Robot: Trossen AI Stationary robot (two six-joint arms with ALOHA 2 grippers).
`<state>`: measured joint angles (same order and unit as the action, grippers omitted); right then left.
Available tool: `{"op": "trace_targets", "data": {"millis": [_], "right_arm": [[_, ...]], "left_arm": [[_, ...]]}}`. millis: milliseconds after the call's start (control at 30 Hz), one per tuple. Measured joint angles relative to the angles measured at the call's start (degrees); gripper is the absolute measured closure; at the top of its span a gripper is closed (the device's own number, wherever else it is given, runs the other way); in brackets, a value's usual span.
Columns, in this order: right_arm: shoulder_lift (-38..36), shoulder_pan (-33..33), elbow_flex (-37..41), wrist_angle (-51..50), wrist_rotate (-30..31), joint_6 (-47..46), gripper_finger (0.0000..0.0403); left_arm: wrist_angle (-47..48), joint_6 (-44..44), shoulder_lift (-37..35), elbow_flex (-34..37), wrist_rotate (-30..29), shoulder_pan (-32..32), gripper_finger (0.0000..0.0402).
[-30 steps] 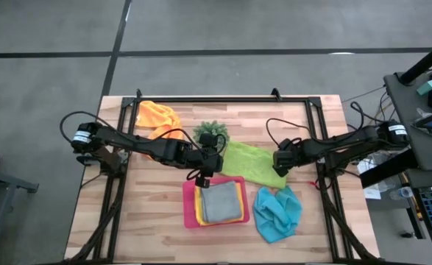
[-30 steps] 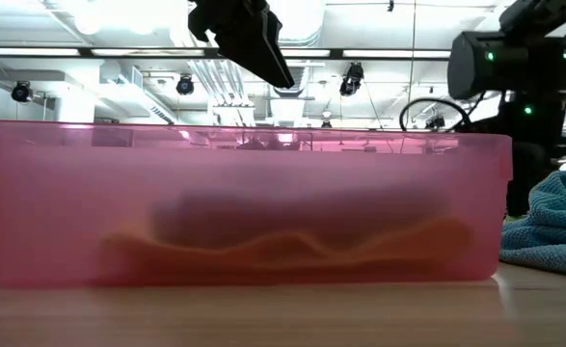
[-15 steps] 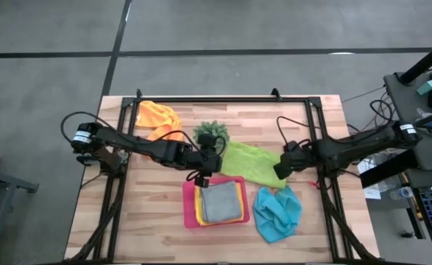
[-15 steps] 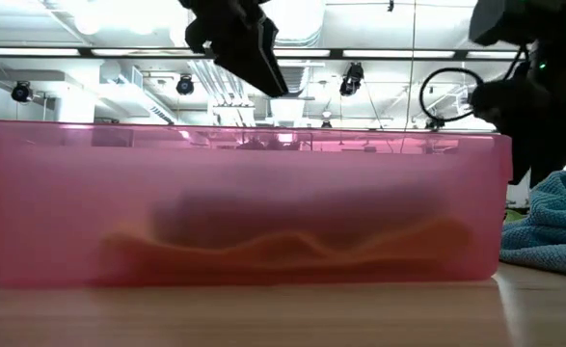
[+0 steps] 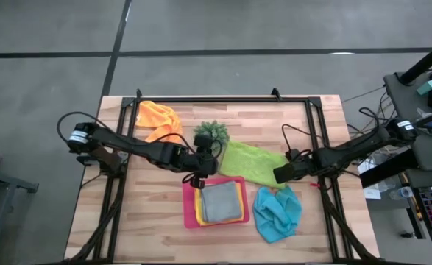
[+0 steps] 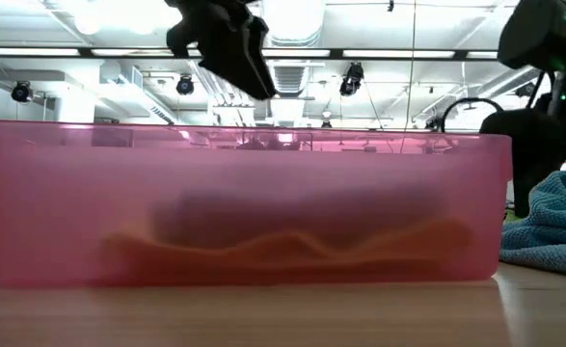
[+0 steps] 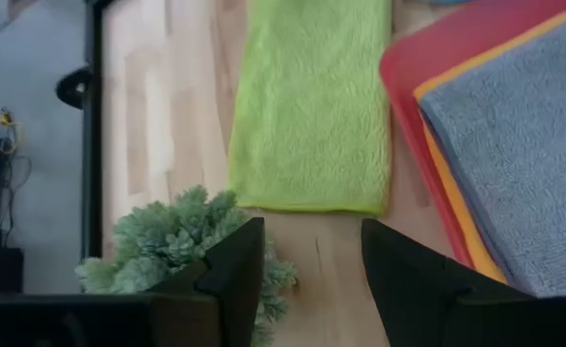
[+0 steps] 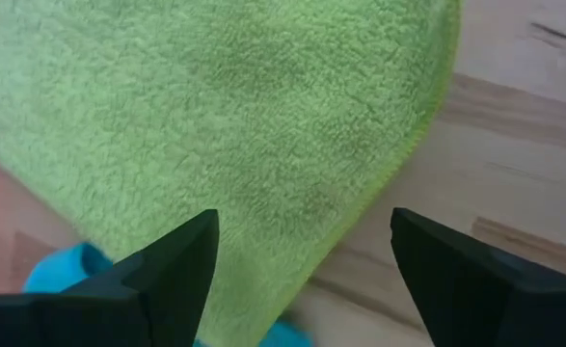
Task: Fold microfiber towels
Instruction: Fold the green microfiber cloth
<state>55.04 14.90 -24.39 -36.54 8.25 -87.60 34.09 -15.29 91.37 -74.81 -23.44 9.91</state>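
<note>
Green towel (image 5: 254, 163) flat on table between plant (image 5: 210, 133) and tray (image 5: 190, 213). Right gripper (image 5: 280, 174) empty, jaws wide, at its edge. Left gripper (image 5: 194, 179) parted, empty. Advice: pinch corner only, fold edges even.

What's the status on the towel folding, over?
Right pincer open, empty, at lime green towel's edge. Left pincer open, empty, above pink tray's corner. Grey towel folded in tray; plant close beside lime towel.
</note>
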Motion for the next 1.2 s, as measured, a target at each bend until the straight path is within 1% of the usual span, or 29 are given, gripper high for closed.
{"op": "trace_targets", "data": {"millis": [133,233,333,400,500,600,700,800,900,967,1000,1100,1133,1200], "right_arm": [[0.42,-0.01,2.7,5.96,1.84,-1.03,0.011],[0.59,0.0,5.15,13.67,3.47,-0.86,0.011],[0.96,0.0,7.08,20.58,6.48,-0.24,0.0112],[1.04,-0.02,8.13,24.37,8.36,0.15,0.0118],[1.04,-0.02,9.48,27.09,10.85,-0.5,0.0137],[1.54,-0.02,10.35,27.13,14.36,-1.63,0.0167],[2.6,-0.04,11.12,28.53,17.2,-1.25,0.0207],[4.42,-0.04,12.06,32.52,18.66,1.0,0.026],[7.12,-0.04,12.97,35.72,20.97,1.65,0.0322],[8.38,-0.04,13.07,36.14,21.68,1.83,0.0365],[8.53,-0.04,13.04,36.0,21.67,2.87,0.0379],[7.45,-0.09,11.75,32.08,20.38,4.89,0.0388],[6.57,-0.09,10.95,28.97,19.86,5.37,0.0389],[4.64,-0.03,8.26,19.45,19.11,5.77,0.0391]], "left_arm": [[-0.14,0.0,-1.84,0.04,-1.59,0.25,0.0243],[-0.14,0.0,-2.87,0.09,-2.62,0.38,0.0243],[-0.36,0.01,-3.57,0.11,-2.67,0.38,0.0243],[-0.44,0.0,-3.58,0.11,-2.67,0.38,0.0243],[-0.48,0.0,-3.56,0.13,-2.67,0.38,0.0243],[-0.45,-0.04,-3.56,0.15,-2.67,0.38,0.0243],[-0.47,-0.04,-3.57,0.11,-2.67,0.38,0.0243],[-0.64,-0.04,-3.82,0.11,-2.67,0.38,0.0243],[-0.64,-0.06,-3.82,0.11,-2.67,0.38,0.0243],[-0.67,-0.03,-3.83,0.11,-2.89,0.38,0.0243],[-0.68,-0.02,-3.88,0.11,-3.15,0.38,0.0243],[-0.59,-0.01,-4.02,0.11,-4.32,0.51,0.0243],[-0.6,-0.02,-4.11,0.11,-4.45,0.51,0.0243],[-0.64,-0.04,-4.43,0.11,-4.57,0.53,0.0243]]}}
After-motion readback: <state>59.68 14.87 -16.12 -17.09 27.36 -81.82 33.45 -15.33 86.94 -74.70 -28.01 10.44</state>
